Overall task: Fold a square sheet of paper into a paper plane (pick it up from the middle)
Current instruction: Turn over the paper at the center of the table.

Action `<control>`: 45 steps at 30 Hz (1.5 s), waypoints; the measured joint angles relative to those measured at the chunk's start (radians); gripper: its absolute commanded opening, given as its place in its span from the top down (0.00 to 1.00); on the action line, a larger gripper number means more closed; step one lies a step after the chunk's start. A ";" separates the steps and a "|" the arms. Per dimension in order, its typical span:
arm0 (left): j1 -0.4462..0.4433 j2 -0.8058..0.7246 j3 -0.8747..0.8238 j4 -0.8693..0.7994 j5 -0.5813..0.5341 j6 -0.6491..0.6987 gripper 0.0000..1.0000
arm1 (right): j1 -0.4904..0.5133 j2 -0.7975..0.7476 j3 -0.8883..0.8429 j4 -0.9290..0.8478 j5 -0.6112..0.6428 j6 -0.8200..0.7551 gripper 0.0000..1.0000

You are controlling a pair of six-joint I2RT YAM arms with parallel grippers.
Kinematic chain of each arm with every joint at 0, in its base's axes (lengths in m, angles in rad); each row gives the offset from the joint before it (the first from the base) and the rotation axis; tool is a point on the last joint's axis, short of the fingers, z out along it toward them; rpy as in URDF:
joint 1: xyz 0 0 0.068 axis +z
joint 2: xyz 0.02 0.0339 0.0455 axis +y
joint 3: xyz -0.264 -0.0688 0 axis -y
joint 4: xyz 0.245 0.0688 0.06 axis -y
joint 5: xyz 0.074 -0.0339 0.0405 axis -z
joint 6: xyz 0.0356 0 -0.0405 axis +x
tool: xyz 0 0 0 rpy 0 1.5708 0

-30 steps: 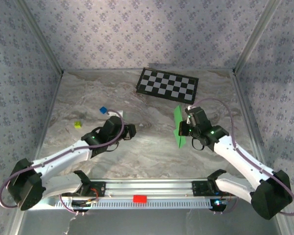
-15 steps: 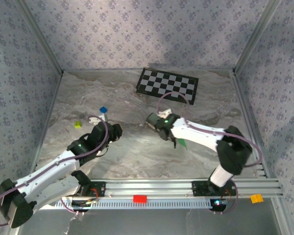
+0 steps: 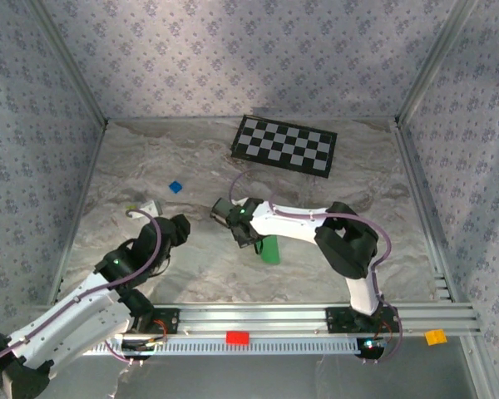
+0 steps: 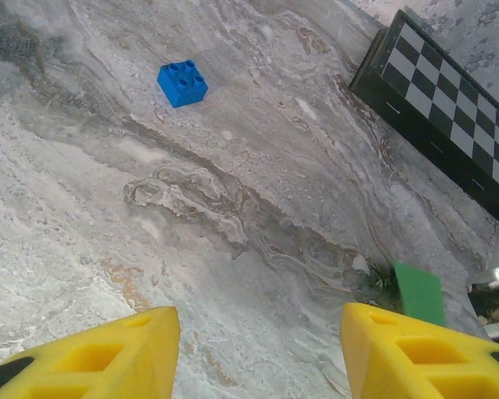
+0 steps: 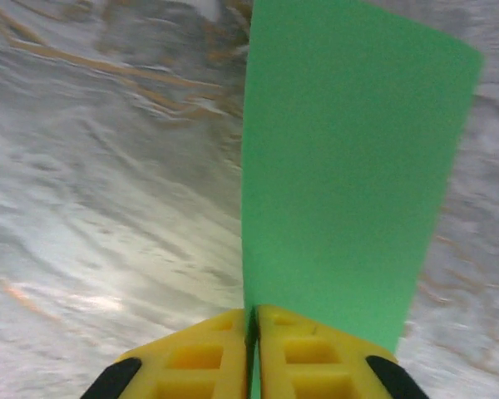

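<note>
Bright-green thin paper sheet (image 5: 349, 166) is pinched between the right arm's yellow fingers (image 5: 200, 357) over the marbled grey bench (image 4: 233, 208), while the left fingers (image 4: 100, 357) stand spread.

White arms (image 3: 295, 220), black joints (image 3: 345, 245), purple cables (image 3: 160, 241), yellow fingers (image 4: 424, 357).

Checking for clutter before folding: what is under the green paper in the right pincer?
Marbled table shows on both sides of the green paper pinched in the right pincer. The patch beneath the sheet is covered, so unseen.
</note>
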 measured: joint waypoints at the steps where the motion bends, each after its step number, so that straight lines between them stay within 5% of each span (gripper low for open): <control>1: 0.000 0.002 0.000 -0.002 0.000 0.000 0.46 | -0.005 0.000 -0.001 0.020 -0.029 0.004 0.75; 5: 0.000 0.041 0.000 -0.002 0.008 0.001 0.46 | -0.041 -0.045 -0.072 0.158 -0.164 0.010 0.57; 9: 0.000 0.101 0.000 0.008 0.043 0.014 0.46 | -0.097 -0.171 -0.211 0.298 -0.298 0.013 0.53; 15: 0.006 0.256 0.026 0.035 0.141 0.062 0.47 | -0.233 -0.411 -0.483 0.535 -0.491 0.072 0.75; 21: 0.033 0.426 0.084 0.142 0.328 0.105 0.48 | -0.395 -0.480 -0.696 0.712 -0.642 0.142 0.89; 32: 0.062 0.692 0.141 0.283 0.622 0.100 0.51 | -0.433 -0.460 -0.755 0.824 -0.784 0.160 0.92; 45: 0.097 0.764 0.142 0.381 0.777 0.052 0.51 | -0.458 -0.343 -0.765 0.902 -0.846 0.160 0.94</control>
